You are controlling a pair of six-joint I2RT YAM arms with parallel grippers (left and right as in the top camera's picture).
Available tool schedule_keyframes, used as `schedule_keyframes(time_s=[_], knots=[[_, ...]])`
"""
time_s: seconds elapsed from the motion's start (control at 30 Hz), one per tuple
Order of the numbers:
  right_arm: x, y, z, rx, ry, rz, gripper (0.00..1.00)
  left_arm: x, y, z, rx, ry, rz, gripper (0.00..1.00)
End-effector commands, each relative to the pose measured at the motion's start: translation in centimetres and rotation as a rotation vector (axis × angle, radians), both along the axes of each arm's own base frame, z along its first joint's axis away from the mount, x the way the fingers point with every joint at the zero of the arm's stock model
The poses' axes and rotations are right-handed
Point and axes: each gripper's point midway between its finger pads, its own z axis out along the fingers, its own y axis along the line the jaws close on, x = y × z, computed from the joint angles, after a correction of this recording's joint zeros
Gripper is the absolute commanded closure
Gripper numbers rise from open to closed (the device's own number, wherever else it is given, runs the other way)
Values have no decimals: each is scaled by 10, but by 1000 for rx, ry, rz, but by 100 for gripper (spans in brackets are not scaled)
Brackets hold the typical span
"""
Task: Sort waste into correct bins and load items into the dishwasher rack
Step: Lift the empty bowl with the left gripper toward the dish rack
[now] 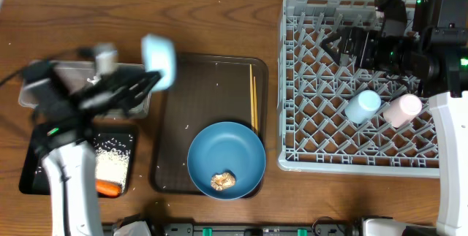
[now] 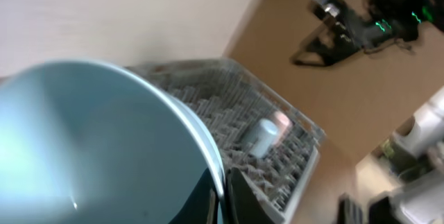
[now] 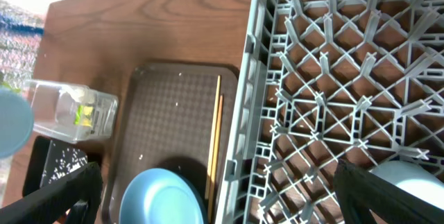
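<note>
Currently on the surface, left to right:

1. Shallow black tray [image 1: 29, 177], near-left corner. Holds the loose white rice [image 1: 111, 164] and the orange carrot [image 1: 108, 188]. Both appear sorted.
2. Clear tub [image 3: 48, 102], behind the black tray. The small green-yellow packet [image 3: 83, 115] lies inside. The crumpled wrapper cannot be made out, as the arm hides much of the tub from above.
3. Left pincer [image 1: 148, 82]. Pressed together on the rim of the small white-blue bowl [image 1: 159, 59], which is lifted off the surface between the tub and the serving tray. The bowl is not yet racked and looks to be the step in hand.
4. Brown serving tray [image 1: 208, 82], centre. The pair of wooden chopsticks [image 1: 253, 97] lies along its right side. The large blue plate [image 1: 238, 148] sits at its near edge and carries the small brown food lump [image 1: 223, 181]. The lump has yet to be binned, and the plate and chopsticks have yet to be loaded.
5. Grey dishwasher rack [image 1: 307, 17], right. The light blue cup [image 1: 363, 106] and pale pink cup [image 1: 402, 109] sit side by side in its near-right area. Both are loaded.
6. Right pincer [image 1: 333, 49]. Spread wide and holding nothing, it hovers over the far part of the rack.
</note>
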Motion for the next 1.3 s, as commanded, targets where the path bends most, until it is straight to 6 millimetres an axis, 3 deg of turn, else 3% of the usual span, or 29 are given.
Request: schedule_keyframes(time_s=[0.0,0.13,0.27,0.37,0.47,0.63,0.9,1.27], knots=[[4,-11,1,29,16,-71,1,18,-51,11,-90,176,-61,94],[5,-28,0,33,28,-125,1,26,-101,20,-140,149,-187,94],[8,-62,-4,23,52,-261,1,24,-157,-3,-155,217,-291,94],[9,-76,-3,34,54,-310,1,19,-196,-21,-154,243,-327,94],[7,-84,-4,37,63,-334,1,8,-240,-35,-162,214,-377,94],[2,-91,-10,12,92,-358,1,-11,-288,-44,-221,214,-419,94],[-3,-91,-14,4,115,-360,1,-17,-320,-69,-242,352,-367,94],[-7,-90,-17,-6,133,-346,1,11,-317,-74,-374,576,-196,94]])
